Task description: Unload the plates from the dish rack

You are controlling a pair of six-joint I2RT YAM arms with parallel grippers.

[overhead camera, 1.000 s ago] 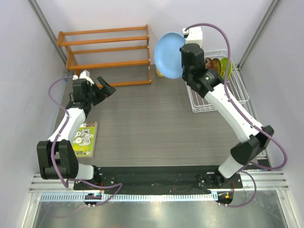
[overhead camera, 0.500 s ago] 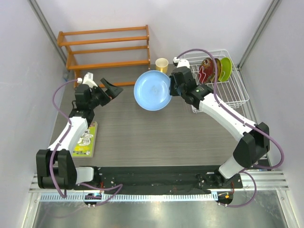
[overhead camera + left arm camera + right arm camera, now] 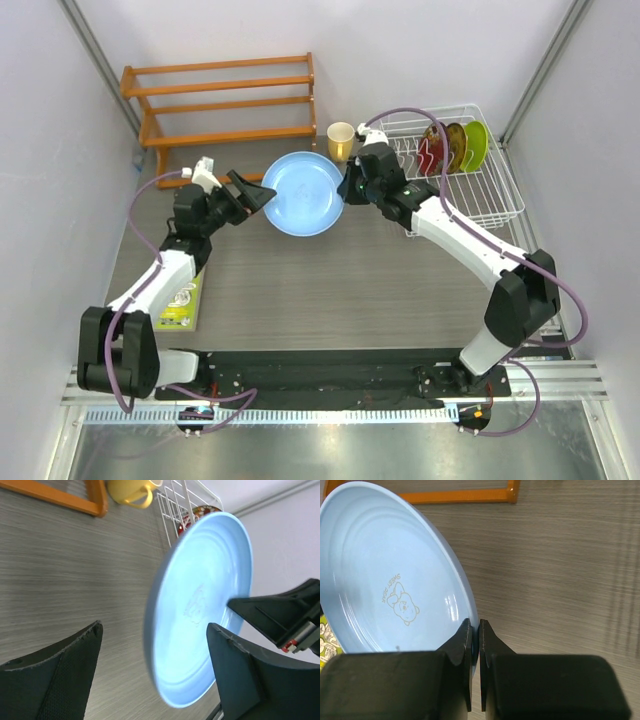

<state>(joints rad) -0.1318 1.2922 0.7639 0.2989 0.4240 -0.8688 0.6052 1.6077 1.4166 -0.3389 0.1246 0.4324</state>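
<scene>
Pinching the light blue plate (image 3: 303, 193) by the rim, right tool (image 3: 475, 627) clamped — left tool (image 3: 252, 192) wide, flanking the opposite edge

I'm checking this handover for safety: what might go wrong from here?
1. The right gripper pinches the light blue plate only at its thin rim, so it may pivot or slip.
2. The left gripper is open at the opposite edge; if the right gripper releases before the left closes, the plate would likely drop.
</scene>
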